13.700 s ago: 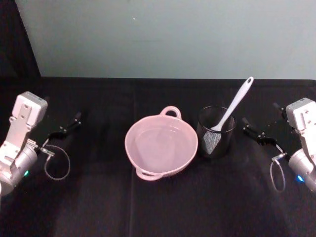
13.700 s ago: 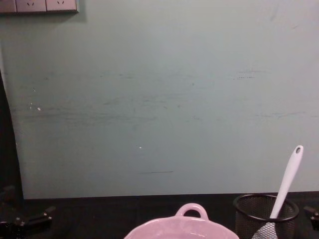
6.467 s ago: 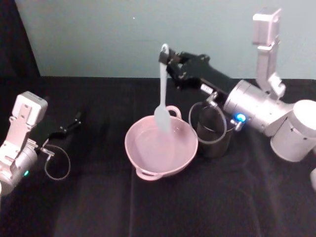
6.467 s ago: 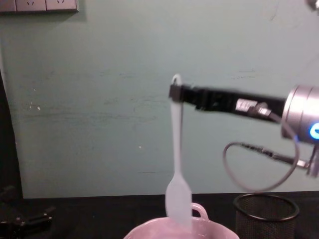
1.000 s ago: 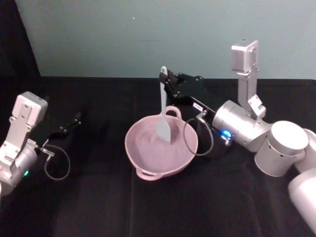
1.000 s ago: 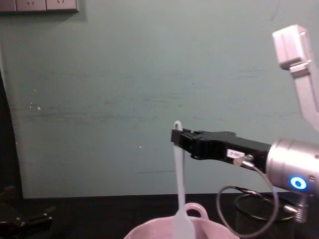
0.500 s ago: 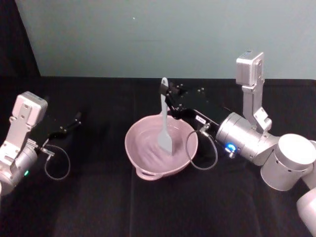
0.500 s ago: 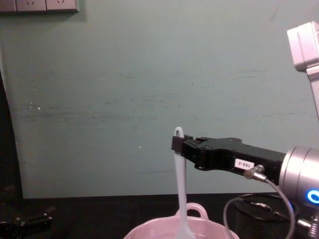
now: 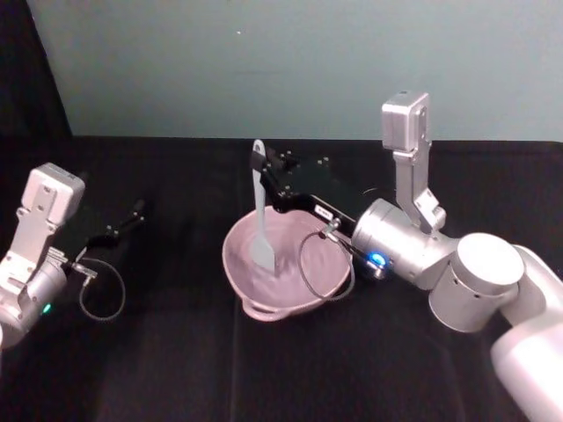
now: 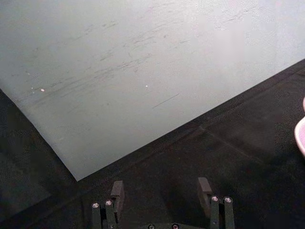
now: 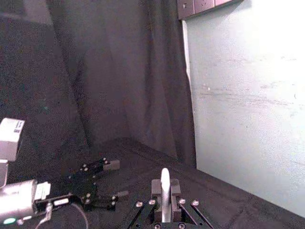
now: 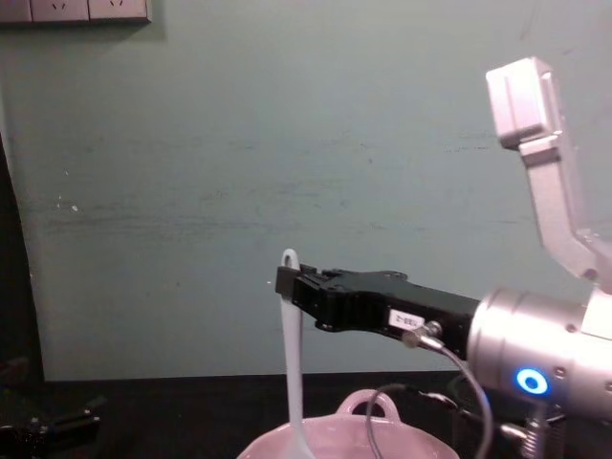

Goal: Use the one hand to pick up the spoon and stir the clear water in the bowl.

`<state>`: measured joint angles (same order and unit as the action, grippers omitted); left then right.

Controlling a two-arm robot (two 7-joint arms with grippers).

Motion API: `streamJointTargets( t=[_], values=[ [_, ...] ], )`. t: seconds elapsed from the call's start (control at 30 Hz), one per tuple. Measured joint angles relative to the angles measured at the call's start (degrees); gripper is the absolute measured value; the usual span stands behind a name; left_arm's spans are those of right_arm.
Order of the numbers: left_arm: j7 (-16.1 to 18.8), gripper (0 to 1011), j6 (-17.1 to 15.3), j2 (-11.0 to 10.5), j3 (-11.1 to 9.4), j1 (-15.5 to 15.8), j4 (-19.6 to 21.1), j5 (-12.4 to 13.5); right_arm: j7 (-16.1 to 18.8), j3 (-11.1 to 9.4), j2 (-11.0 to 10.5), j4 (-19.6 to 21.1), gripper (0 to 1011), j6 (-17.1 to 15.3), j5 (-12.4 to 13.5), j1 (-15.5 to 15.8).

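The pale pink bowl [image 9: 236, 274] sits mid-table on the black cloth, its loop handle [image 12: 366, 403] toward the wall. Clear water [image 9: 288, 251] lies in it, barely visible. My right gripper [image 9: 262, 172] reaches in from the right above the bowl and is shut on the upper handle of the white spoon [image 9: 259, 211]. The spoon hangs upright with its paddle down in the bowl's left part. The chest view shows the gripper [image 12: 287, 282] and spoon [image 12: 292, 354] the same way. The handle end [image 11: 165, 183] pokes up between the shut fingers. My left gripper [image 9: 130, 216] rests open at the far left.
A black cable loop [image 9: 308, 264] from the right arm hangs over the bowl's right side. A teal wall [image 9: 281, 61] backs the table. Bare black cloth [image 9: 264, 369] lies in front of the bowl. Wall sockets [image 12: 76, 10] sit high on the left.
The right gripper has swung left with the spoon, carrying the paddle from the bowl's middle to its left part. The left arm has not moved.
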<state>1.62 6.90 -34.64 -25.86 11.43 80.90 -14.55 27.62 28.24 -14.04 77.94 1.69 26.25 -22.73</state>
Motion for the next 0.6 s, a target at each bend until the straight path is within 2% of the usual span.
streamJointTargets(
  t=[0.3, 0.6],
  values=[
    [0.0, 1011, 0.0, 0.0, 0.0, 0.0, 0.0, 0.0, 0.0, 0.1, 2.4, -5.1, 110, 0.5, -0.4, -3.8],
    [0.0, 1011, 0.0, 0.0, 0.0, 0.0, 0.0, 0.0, -1.1, -1.6, 2.0, -6.2, 111, 0.4, -0.4, -4.7]
  ],
)
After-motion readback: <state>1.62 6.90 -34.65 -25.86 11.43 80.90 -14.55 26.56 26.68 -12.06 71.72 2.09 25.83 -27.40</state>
